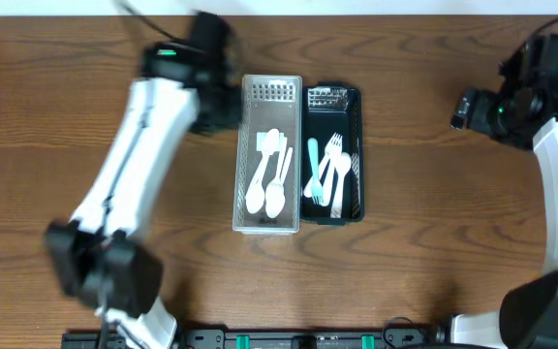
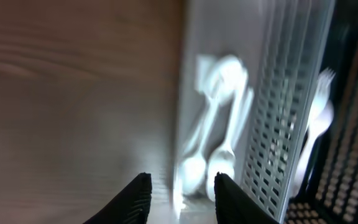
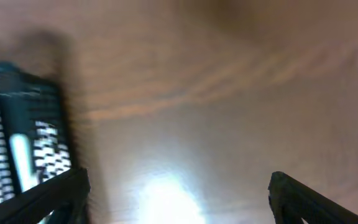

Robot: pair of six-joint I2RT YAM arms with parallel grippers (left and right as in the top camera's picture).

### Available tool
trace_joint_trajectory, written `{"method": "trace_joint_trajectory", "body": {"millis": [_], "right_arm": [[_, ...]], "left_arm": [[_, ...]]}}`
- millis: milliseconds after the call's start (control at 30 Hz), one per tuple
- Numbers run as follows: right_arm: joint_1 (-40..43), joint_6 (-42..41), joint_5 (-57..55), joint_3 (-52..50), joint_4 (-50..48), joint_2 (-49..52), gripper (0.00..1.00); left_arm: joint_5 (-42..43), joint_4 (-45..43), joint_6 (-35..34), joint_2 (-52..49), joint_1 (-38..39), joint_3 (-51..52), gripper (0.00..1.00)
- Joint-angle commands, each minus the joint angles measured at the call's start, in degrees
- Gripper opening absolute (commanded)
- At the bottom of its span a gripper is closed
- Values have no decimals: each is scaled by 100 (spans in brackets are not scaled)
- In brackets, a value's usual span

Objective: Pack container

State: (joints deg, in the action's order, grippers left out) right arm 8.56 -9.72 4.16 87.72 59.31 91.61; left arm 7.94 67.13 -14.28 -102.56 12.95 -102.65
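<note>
A pale grey perforated container (image 1: 250,155) holds white plastic spoons (image 1: 267,184). Beside it on the right, a dark teal container (image 1: 356,145) holds white forks (image 1: 334,170) and a teal utensil (image 1: 312,160). My left gripper (image 1: 223,105) is open and empty just left of the grey container's far end; its wrist view shows the spoons (image 2: 219,124) and the grey container's wall (image 2: 278,124) ahead of the fingers (image 2: 182,199). My right gripper (image 1: 465,109) is wide open and empty over bare table at the far right; its wrist view (image 3: 176,199) shows the teal container (image 3: 17,149) at the left edge.
The brown wooden table (image 1: 424,252) spreads around both containers. The two containers stand side by side, touching, at the table's middle. The arm bases sit at the near edge, left and right.
</note>
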Motion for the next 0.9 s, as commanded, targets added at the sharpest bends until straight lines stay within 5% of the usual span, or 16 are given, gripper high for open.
{"method": "trace_joint_trajectory", "body": {"millis": [0, 133, 233, 267, 300, 867], "right_arm": [[-282, 341, 81, 632, -173, -793, 97], [-540, 339, 81, 979, -549, -1561, 99], [-702, 334, 81, 990, -894, -2151, 99], [-748, 334, 81, 990, -953, -2321, 99], [-776, 334, 81, 990, -968, -2485, 99], [-782, 337, 79, 988, -411, -3237, 99]], "left_arm": [[-343, 79, 280, 1062, -459, -254, 36], [-723, 190, 597, 2079, -881, -254, 49], [-1152, 332, 750, 2820, -1019, -254, 76], [-1329, 398, 748, 3051, -1034, -254, 94], [-1478, 466, 745, 3237, -1032, -254, 98], [-1655, 1298, 739, 4157, -1032, -254, 98]]}}
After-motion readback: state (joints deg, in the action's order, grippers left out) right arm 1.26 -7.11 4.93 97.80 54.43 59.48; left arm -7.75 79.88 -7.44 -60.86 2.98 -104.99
